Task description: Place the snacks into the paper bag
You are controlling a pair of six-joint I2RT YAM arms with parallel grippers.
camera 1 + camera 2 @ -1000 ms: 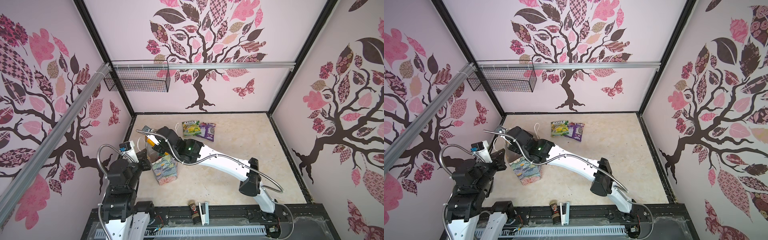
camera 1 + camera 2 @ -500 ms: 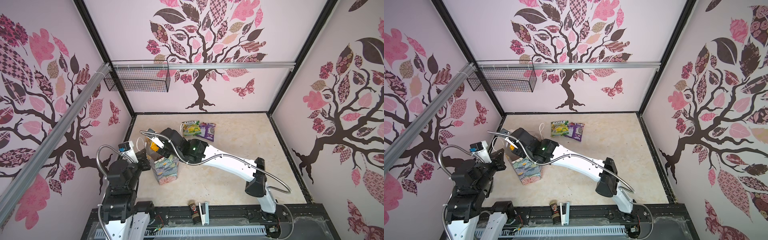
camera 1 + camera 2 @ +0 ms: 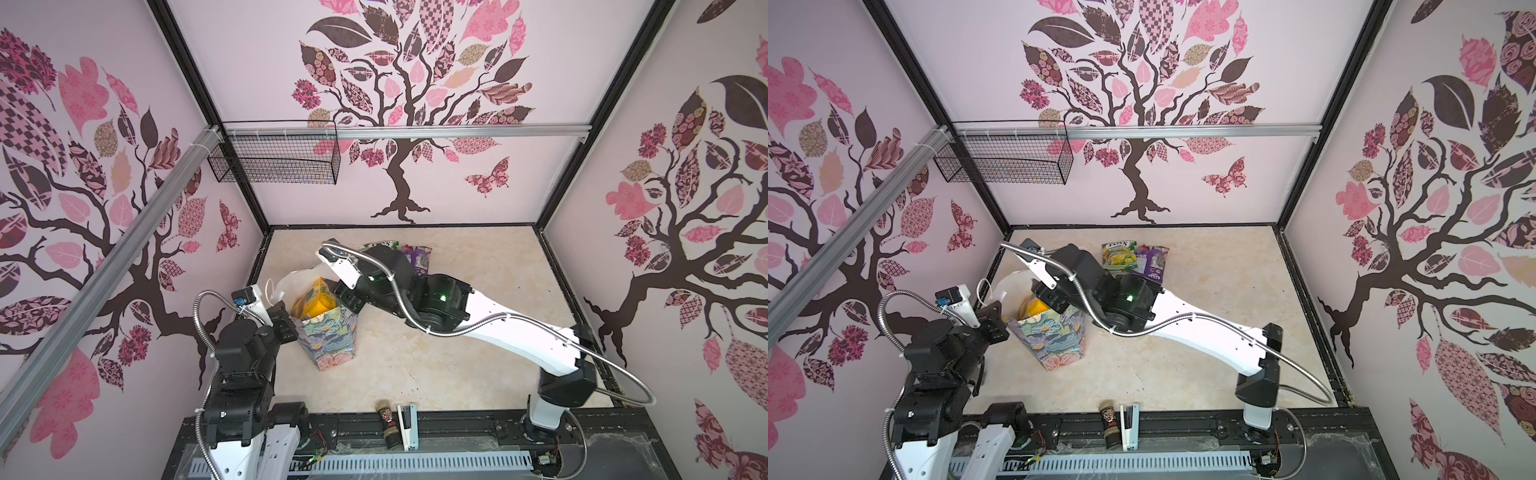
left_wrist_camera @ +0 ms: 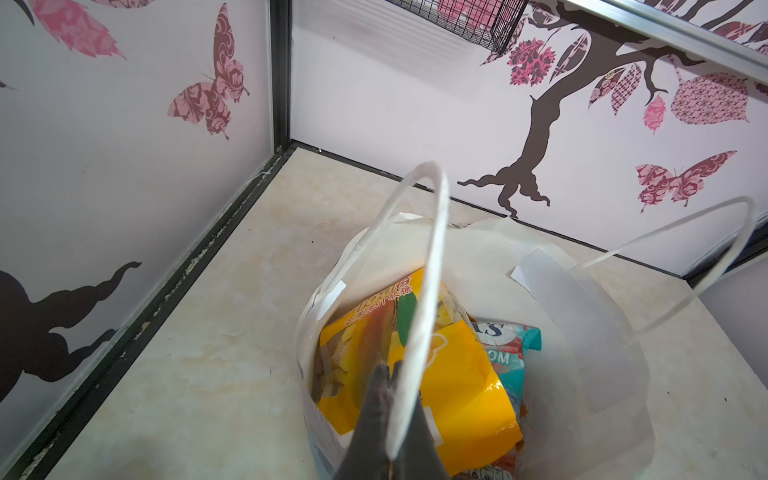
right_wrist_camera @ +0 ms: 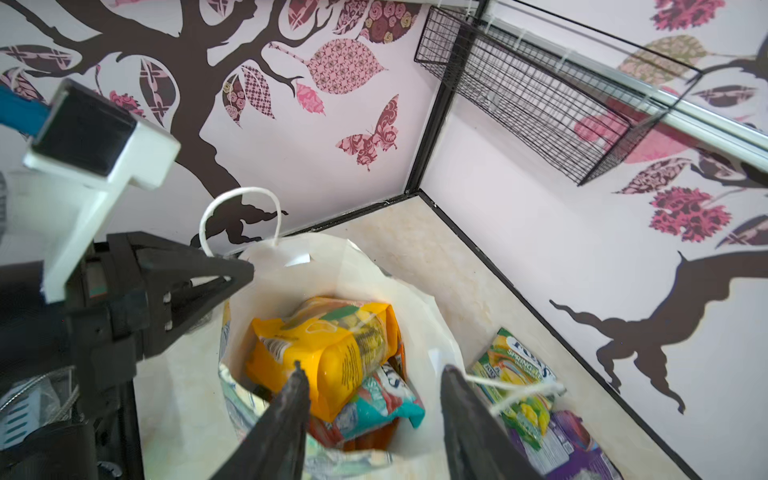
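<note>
beyond the paper bag (image 3: 328,338), the right arm (image 3: 511,324) partly hides a purple packet (image 3: 420,259).

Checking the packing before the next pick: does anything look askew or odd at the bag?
Mildly. The mouth of the paper bag is crumpled out of square, and the yellow packet rests tilted on the teal packet rather than flat. Nothing looks spilled or torn.

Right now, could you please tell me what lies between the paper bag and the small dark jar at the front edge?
Nothing: only bare tabletop separates the paper bag from the jar, as both top views show.
</note>
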